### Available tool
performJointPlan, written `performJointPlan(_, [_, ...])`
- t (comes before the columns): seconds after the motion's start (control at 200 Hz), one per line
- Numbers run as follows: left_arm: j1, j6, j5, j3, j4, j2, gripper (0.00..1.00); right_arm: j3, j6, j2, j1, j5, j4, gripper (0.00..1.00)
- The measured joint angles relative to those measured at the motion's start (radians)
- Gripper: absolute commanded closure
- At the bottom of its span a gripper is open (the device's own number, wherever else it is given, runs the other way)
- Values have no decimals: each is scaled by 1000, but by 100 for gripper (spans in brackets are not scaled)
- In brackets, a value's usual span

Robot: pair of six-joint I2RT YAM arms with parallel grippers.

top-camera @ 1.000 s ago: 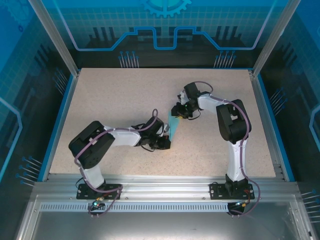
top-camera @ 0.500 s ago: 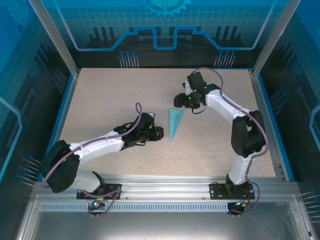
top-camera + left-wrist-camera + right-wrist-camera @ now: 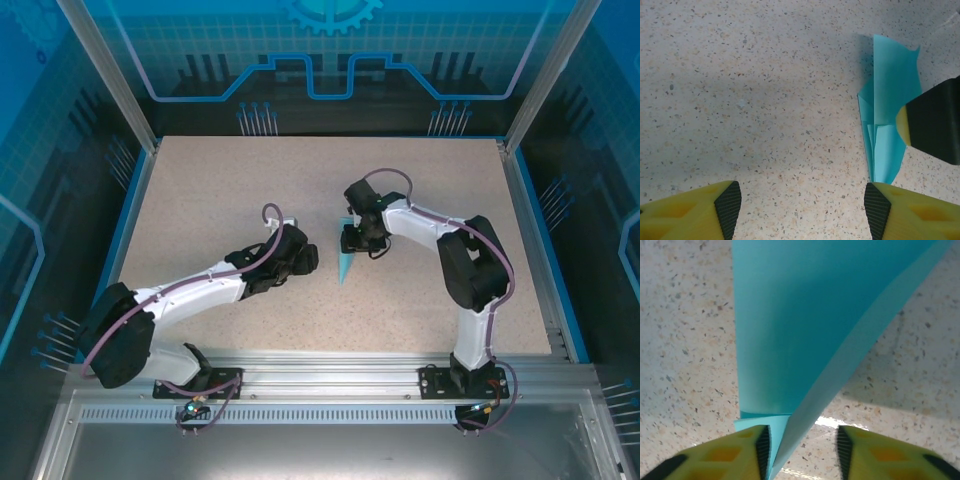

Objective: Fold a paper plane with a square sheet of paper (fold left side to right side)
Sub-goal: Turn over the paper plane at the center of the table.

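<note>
**Right jaws:** part open. We log a gap between the right pads point(image 3: 763, 449), with bare worktop point(image 3: 685, 315) showing through it. A lifted layer of the paper point(image 3: 790, 330) rises out of that gap, close against the pad on the picture's left. We see no pinch from both sides, so we enter these jaws as straddling the layer, not gripping it.

**Left jaws:** wide open, holding nothing. The left pads point(image 3: 728, 209) stand far apart over speckled worktop. The paper's pointed end lies just beside the pad on the picture's right, outside the gap.

**Paper:** one item, light blue, folded to a slim wedge with a centre crease. It lies near the middle of the worktop. At the wide end one layer stands up; the rest looks flat.

**Long axis:** in the top view it runs far to near. The wide end is far, under the right jaws, and the point aims at the arms' bases.

**Bearing:** from the right jaws the paper is directly below and ahead. From the left jaws it lies just to their right, alongside but not between them.

**Nearer arm:** the right, which is already on the paper. The left waits just beside it.

**Judgement:** folding left side to right turns on that far-to-near crease. We judge the lifted layer must be carried across it sideways. A pull along the axis would likely drag the whole wedge.
</note>
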Motion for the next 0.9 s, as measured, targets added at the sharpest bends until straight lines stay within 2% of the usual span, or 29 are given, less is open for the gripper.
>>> performJointPlan(0.105, [0,-3,-10,0,-3,-9,30,-7,0,-7,0,-1,8,100])
performJointPlan(0.3, [0,-4,-35,0,-29,-55,29,-55,-23,-114,1,-48,34,100])
performJointPlan(0.54, [0,-4,-81,-10,-57,-135,28,-213,-45,-330,-4,-251,168,100])
performJointPlan(0.76, [0,-6,-101,-14,-82,-153,27,-390,-41,-282,-91,-378,298,100])
performJointPlan(0.9, [0,-6,-108,-14,-97,-154,27,-443,-55,-246,-167,-374,310,77])
